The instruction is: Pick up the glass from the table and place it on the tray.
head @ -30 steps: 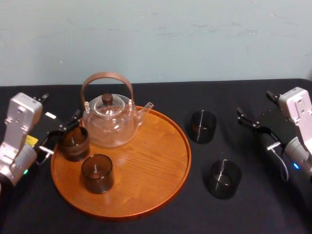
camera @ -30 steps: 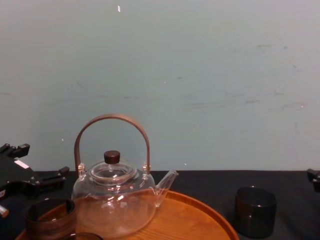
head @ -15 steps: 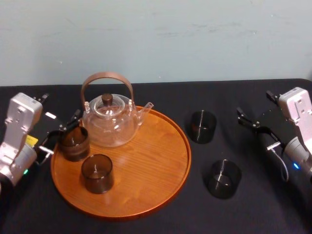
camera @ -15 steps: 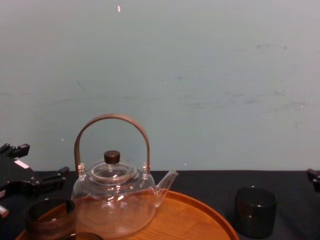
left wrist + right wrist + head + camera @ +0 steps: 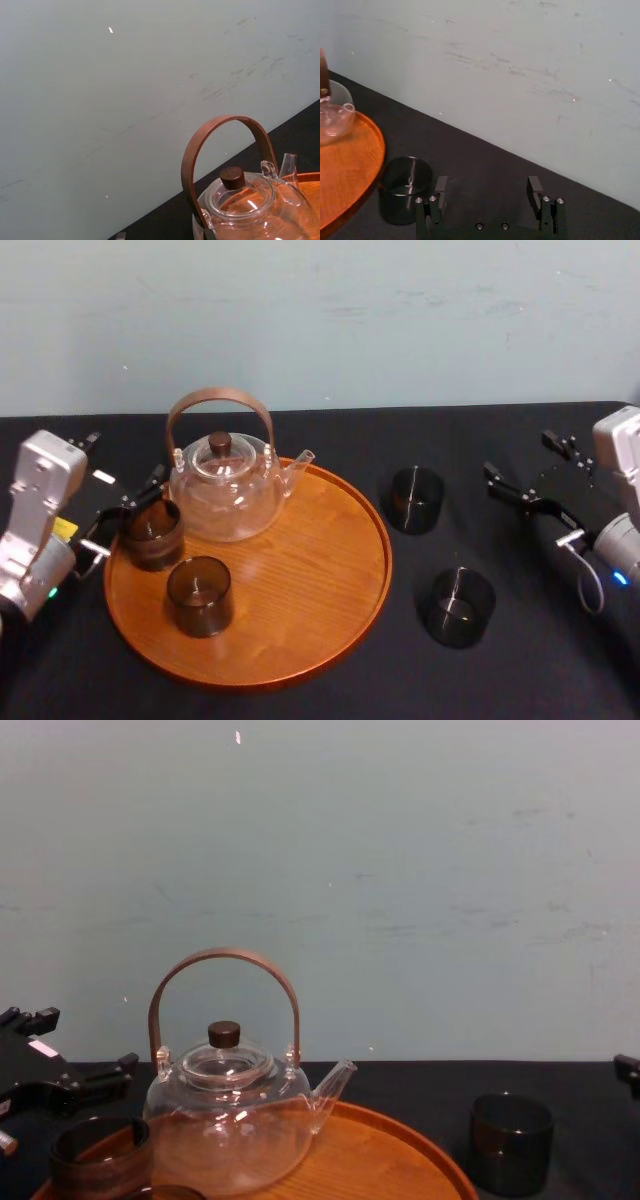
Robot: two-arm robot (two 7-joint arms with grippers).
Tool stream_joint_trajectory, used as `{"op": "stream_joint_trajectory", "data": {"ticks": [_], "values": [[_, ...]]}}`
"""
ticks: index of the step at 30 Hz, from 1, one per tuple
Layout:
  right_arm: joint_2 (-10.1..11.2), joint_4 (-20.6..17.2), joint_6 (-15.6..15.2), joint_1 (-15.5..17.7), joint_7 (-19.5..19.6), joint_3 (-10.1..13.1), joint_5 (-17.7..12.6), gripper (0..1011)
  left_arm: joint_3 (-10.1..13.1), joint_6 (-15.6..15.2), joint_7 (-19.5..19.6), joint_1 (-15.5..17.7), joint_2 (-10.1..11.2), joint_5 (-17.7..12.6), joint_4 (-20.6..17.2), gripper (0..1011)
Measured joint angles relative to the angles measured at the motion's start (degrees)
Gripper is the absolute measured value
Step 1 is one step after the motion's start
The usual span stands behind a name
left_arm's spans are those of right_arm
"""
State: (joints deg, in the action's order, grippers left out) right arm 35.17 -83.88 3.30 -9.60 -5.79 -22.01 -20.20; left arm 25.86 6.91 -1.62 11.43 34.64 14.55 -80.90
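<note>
Carrying teapot (image 5: 225, 495) plus two dark glasses (image 5: 199, 595): tray (image 5: 320, 570) | table (image 5: 330, 430): two more glasses (image 5: 460, 607)

Soft, even indoor light from overhead, moderately bright, no hard-edged shadows. The pale wall (image 5: 420, 310) is lit flat (a few tiny white specks on it in the chest and left wrist views). The black counter (image 5: 330, 435) swallows detail, so shadows on it can't be read. The tray (image 5: 310, 570) shows a broad dull sheen near its middle. The teapot (image 5: 225, 495) carries small bright glints on lid and belly. The dark glass (image 5: 459, 607) on the counter shows one thin white reflected streak.
</note>
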Motion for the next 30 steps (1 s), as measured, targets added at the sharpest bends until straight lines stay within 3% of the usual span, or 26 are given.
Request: {"op": "stream_joint_trajectory", "data": {"ticks": [12, 20, 30], "values": [[3.6, -6.4, -4.0, 5.1, -5.6, 4.4, -4.8, 1002, 0.0, 0.0, 0.0, 0.0, 0.0, 0.0, 0.0, 1001], [5.8, -9.6, -5.3, 8.7, -8.0, 6.8, -6.2, 1002, 0.0, 0.0, 0.0, 0.0, 0.0, 0.0, 0.0, 1002], [10.4, -13.4, -5.4, 15.0, -13.6, 10.3, -7.4, 1002, 0.0, 0.0, 0.0, 0.0, 0.0, 0.0, 0.0, 1001]]}}
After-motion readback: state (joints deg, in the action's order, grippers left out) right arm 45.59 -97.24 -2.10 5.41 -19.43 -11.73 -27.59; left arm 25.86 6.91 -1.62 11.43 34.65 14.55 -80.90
